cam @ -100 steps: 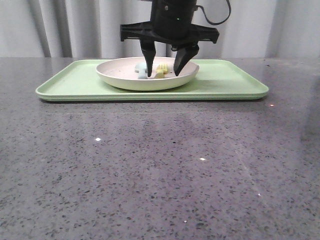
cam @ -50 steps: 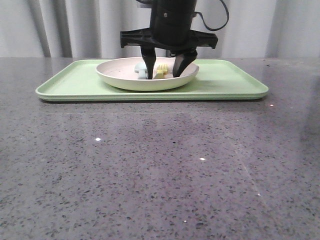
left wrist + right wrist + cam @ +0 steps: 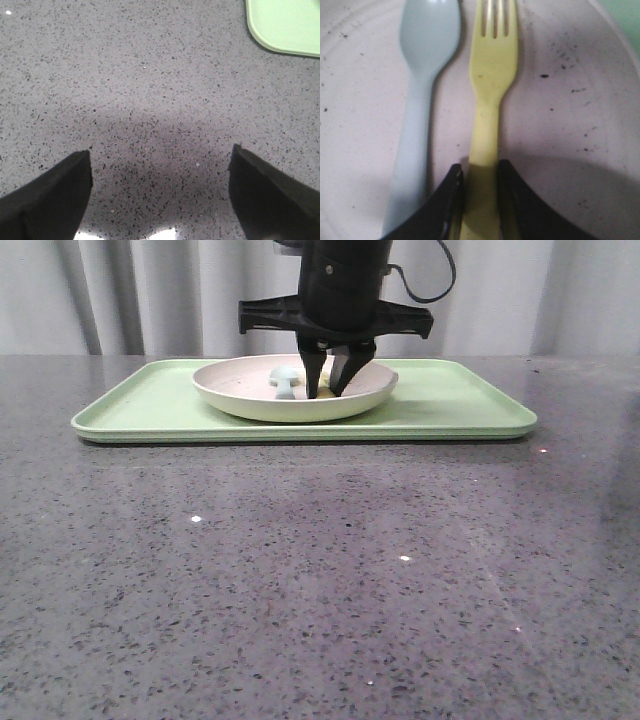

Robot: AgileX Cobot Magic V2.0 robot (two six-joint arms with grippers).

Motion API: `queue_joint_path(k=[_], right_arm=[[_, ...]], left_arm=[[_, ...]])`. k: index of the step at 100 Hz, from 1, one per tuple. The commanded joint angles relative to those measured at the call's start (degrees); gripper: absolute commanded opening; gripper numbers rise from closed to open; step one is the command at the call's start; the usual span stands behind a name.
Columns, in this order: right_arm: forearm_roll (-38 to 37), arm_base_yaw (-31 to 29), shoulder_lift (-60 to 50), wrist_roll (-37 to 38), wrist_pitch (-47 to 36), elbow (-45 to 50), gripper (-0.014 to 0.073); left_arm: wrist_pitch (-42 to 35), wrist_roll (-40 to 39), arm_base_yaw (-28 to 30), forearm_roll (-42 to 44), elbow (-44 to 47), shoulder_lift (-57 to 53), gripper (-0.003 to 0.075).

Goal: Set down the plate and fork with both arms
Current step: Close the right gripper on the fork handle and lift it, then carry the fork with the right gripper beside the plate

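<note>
The right claw [image 3: 480, 200] is clenched on the fork [image 3: 490, 100] handle — low inside the plate [image 3: 240, 400], clear of the spoon [image 3: 420, 100]. The left claw [image 3: 160, 195] hangs released over bare surface [image 3: 150, 75] — presumably waiting for the plate.

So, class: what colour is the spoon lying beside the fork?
Pale blue spoon; clearest in the right wrist view.

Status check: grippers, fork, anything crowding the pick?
Right gripper shut on fork handle, inside plate. Left gripper open, over bare table. Blue spoon alongside fork, apart from it.
</note>
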Motion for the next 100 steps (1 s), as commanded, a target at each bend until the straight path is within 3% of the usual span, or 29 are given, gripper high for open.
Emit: queue_joint_path(k=[1, 47, 100], right_arm=[[0.41, -0.12, -2.23, -0.15, 0.56, -1.11, 0.0027], [0.36, -0.32, -3.49, -0.15, 2.21, -2.55, 0.0001], [-5.63, -0.60, -3.81, -0.22, 12.17, -17.04, 0.0001]], left_arm=[[-2.49, -0.63, -0.04, -0.71, -1.34, -0.36, 0.0543], [-2.49, -0.63, -0.04, -0.71, -1.34, -0.36, 0.0543], [-2.49, -0.63, -0.04, -0.71, -1.34, -0.36, 0.0543]])
